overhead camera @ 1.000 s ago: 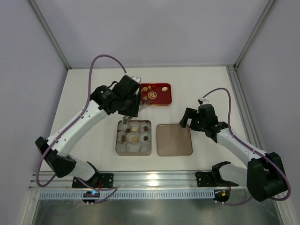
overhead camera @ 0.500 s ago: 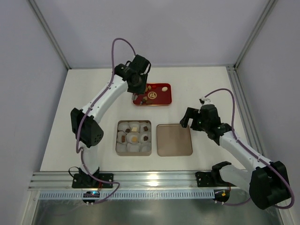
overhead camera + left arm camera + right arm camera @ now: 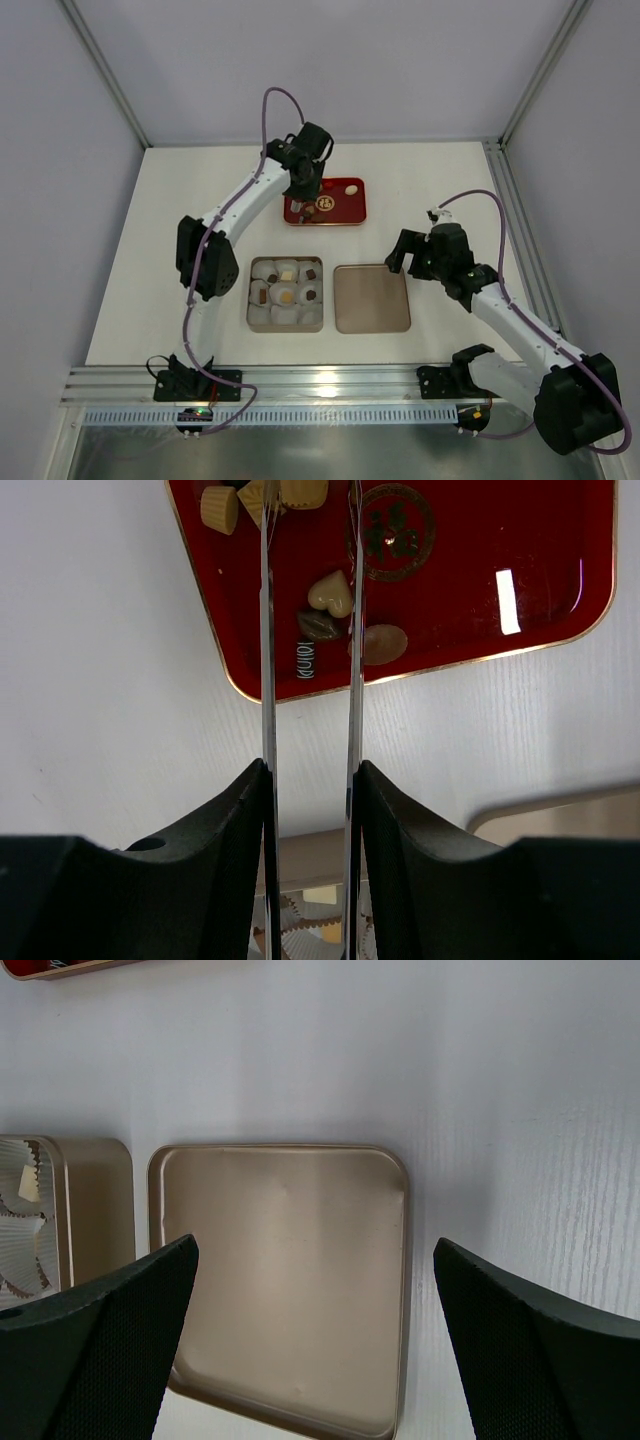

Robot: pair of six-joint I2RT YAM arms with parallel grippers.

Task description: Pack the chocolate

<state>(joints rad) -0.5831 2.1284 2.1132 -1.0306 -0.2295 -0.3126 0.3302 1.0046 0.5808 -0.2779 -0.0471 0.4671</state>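
Loose chocolate lies on the red tray (image 3: 480, 540): a cream heart (image 3: 331, 593), a dark piece (image 3: 319, 626), a brown oval (image 3: 384, 642) and tan pieces (image 3: 220, 508). My left gripper (image 3: 310, 770) hangs above the tray's near edge, shut on metal tweezers (image 3: 267, 630). The tweezer arms stand apart, and the heart and the dark piece lie between them. Seen from above, that gripper (image 3: 303, 190) is over the tray (image 3: 345, 208). The tin (image 3: 249, 300) holds white paper cups, several with chocolate (image 3: 287, 296) in them. My right gripper (image 3: 315, 1248) is open above the lid (image 3: 290, 1270).
The tan lid (image 3: 371, 298) lies flat just right of the tin, and the tin's corner (image 3: 95, 1200) shows in the right wrist view. A gold emblem (image 3: 397, 530) marks the tray's middle. The enclosure walls stand at the back and sides, and a metal rail runs along the near edge.
My left arm swung from above the tin's back edge out to the red tray and stretched further over it. The right arm barely moved.
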